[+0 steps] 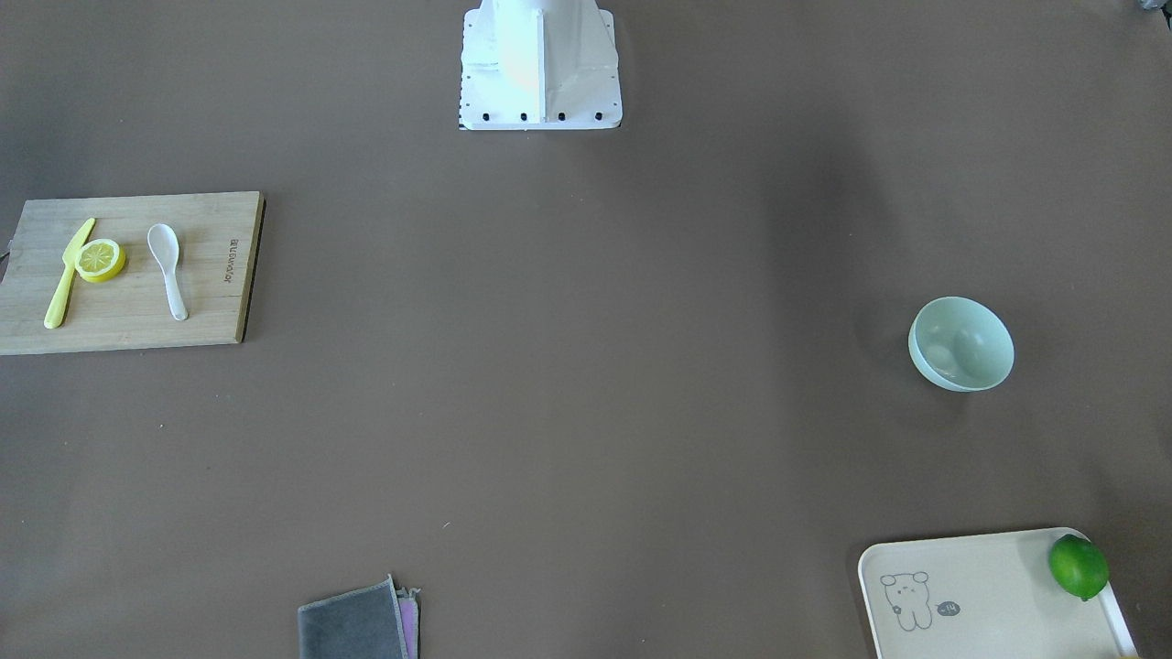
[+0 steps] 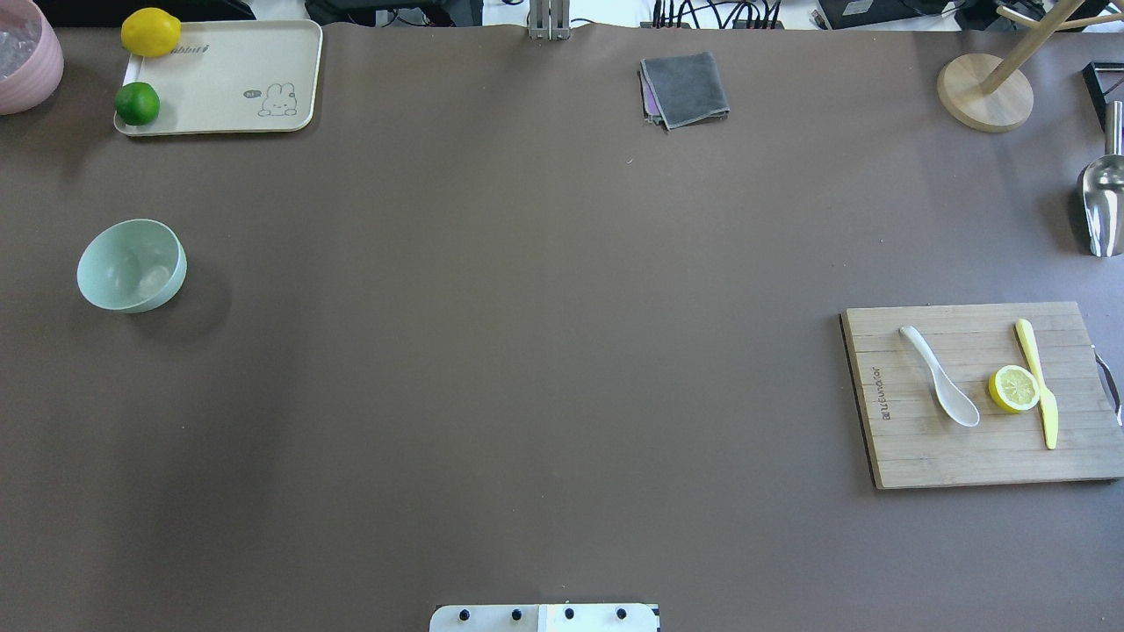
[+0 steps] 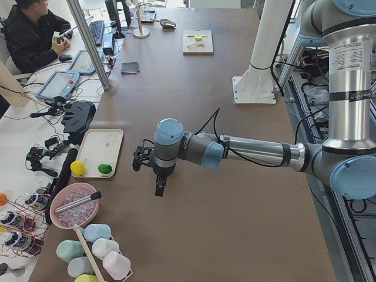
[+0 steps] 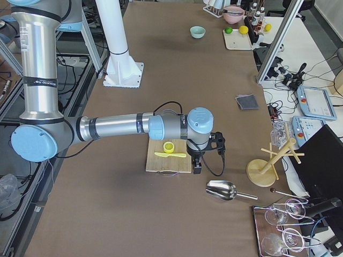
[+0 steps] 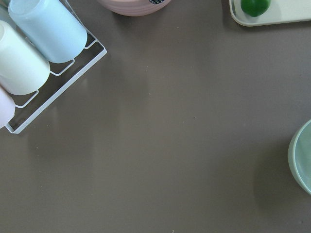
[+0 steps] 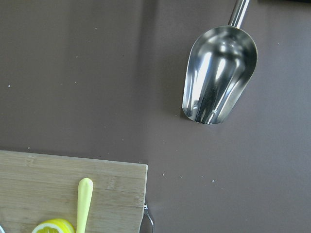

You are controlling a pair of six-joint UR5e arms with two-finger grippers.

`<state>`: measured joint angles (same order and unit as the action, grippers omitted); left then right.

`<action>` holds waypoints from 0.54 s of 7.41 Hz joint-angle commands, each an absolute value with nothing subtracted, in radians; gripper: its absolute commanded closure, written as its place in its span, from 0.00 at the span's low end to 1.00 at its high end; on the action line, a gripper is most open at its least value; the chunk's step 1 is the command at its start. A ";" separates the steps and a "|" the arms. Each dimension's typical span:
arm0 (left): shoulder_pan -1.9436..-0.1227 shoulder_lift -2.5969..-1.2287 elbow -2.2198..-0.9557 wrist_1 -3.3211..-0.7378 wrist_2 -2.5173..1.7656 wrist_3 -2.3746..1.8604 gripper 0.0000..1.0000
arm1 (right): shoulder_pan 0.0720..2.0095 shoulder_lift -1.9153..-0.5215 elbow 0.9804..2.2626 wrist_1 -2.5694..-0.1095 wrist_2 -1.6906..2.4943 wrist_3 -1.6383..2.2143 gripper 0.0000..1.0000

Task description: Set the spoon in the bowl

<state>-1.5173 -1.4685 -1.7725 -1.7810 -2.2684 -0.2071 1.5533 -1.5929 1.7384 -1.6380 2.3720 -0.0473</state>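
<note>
The white spoon [image 2: 941, 389] lies on a wooden cutting board [image 2: 922, 456] at the table's right, beside a lemon half [image 2: 1014, 389] and a yellow knife [image 2: 1039, 383]; it also shows in the front-facing view [image 1: 168, 268]. The mint-green bowl [image 2: 132, 265] stands empty and upright at the table's left, and its rim shows in the left wrist view [image 5: 302, 160]. My left gripper [image 3: 158, 183] hangs above the table near the bowl's end. My right gripper [image 4: 196, 165] hangs over the board's outer end. I cannot tell whether either is open or shut.
A cream tray [image 2: 237, 75] with a lime [image 2: 137, 104] and a lemon [image 2: 151, 32] sits at the far left, next to a pink bowl [image 2: 22, 57]. A grey cloth [image 2: 685, 88], a wooden stand [image 2: 983, 92] and a metal scoop [image 6: 218, 75] lie farther out. A cup rack [image 5: 34, 53] stands near the left gripper.
</note>
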 commanded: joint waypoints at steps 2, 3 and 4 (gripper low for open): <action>-1.509 -1.483 -1.767 -1.871 -2.321 -0.202 0.02 | 1.523 -1.546 1.732 -1.637 2.382 -0.051 0.00; -1.471 -1.488 -1.749 -1.960 -2.321 -0.202 0.02 | 1.520 -1.537 1.735 -1.637 2.381 -0.051 0.00; -1.441 -1.494 -1.749 -2.036 -2.322 -0.269 0.02 | 1.520 -1.502 1.736 -1.638 2.390 -0.048 0.00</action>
<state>-1.4782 -1.4869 -1.7557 -1.9355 -2.3184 -0.2168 1.5246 -1.5363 1.7349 -1.6370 2.3834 -0.0496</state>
